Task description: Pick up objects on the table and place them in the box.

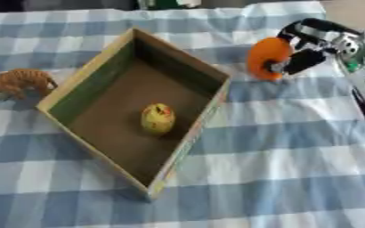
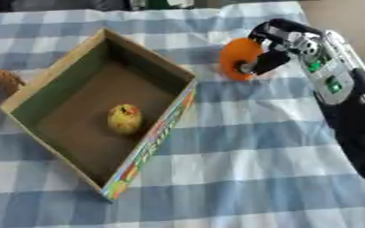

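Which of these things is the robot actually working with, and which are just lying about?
Part of the job:
- box
- yellow toy inside it
- orange object held by right hand
- brown toy left of box

Lying about:
- checked cloth

The right arm reaches in from the right, its hand (image 2: 275, 46) curled around something, thumb underneath

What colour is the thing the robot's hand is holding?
Orange; the right hand grips the orange object, clearest in the right eye view.

one box (image 1: 83, 78); one yellow toy (image 1: 157, 118); one orange object (image 1: 265, 57); one brown toy (image 1: 18, 82).
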{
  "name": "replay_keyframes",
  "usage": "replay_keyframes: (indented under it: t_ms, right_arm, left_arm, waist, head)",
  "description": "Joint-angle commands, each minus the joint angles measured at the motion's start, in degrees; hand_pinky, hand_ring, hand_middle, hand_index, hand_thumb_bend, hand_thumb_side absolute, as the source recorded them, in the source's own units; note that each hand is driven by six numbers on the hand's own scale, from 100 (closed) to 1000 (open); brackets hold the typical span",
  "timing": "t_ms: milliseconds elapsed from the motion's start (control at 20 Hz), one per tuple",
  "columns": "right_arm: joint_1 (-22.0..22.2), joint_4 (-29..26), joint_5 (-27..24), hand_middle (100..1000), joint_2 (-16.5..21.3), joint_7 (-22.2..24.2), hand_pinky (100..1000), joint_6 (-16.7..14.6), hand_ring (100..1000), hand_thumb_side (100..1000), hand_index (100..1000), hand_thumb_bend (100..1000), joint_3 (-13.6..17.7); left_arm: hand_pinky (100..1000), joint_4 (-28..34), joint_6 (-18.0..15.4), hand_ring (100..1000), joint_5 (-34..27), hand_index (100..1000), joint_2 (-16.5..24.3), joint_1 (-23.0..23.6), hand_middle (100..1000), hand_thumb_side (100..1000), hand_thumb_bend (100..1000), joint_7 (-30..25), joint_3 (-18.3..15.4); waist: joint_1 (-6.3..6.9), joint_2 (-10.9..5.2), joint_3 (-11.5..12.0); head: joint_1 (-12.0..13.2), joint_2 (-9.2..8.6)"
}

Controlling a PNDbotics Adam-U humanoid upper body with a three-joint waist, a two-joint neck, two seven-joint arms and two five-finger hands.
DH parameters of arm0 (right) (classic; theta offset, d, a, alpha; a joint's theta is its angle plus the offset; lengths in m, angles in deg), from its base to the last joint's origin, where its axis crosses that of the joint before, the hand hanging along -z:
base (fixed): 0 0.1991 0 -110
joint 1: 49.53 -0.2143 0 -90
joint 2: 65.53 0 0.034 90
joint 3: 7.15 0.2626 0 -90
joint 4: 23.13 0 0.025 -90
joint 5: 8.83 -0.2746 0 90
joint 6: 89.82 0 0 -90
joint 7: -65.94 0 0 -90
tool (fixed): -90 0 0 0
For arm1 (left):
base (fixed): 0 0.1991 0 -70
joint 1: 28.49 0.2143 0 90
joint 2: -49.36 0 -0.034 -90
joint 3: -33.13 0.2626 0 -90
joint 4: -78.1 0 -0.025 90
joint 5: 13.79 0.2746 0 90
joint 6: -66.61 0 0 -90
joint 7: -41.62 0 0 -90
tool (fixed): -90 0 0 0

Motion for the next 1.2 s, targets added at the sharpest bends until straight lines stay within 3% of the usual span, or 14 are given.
replay_keyframes:
  t_ms: [50, 850, 1200]
  right_arm:
    - [-0.8, -0.7, -0.9, 478, 1.1, -1.2, 750, 0.8, 851, 100, 683, 100, 0.6]
    - [-1.0, -14.6, -9.1, 450, 2.3, -2.0, 719, 3.8, 833, 100, 680, 100, 1.1]
    - [-3.2, -23.1, -10.2, 444, 1.2, -2.0, 712, 2.8, 822, 100, 673, 100, -2.2]
  left_arm:
    - [480, 1.0, 0.1, 612, -0.1, 761, 0.2, -0.3, 577, 894, 100, 0.0, 0.0]
    - [481, 1.0, 0.1, 611, -0.2, 763, 0.3, -0.2, 577, 895, 100, 0.1, 0.0]
    - [481, 1.0, 0.1, 612, -0.2, 763, 0.3, -0.2, 578, 894, 100, 0.0, 0.1]
  waist:
    - [-0.03, -1.29, -0.1]
    - [-0.05, -1.68, -0.2]
    - [-0.15, -1.91, -0.1]
  head:
    - [0.0, -0.52]
    - [0.0, -0.54]
    - [-0.2, 0.00]
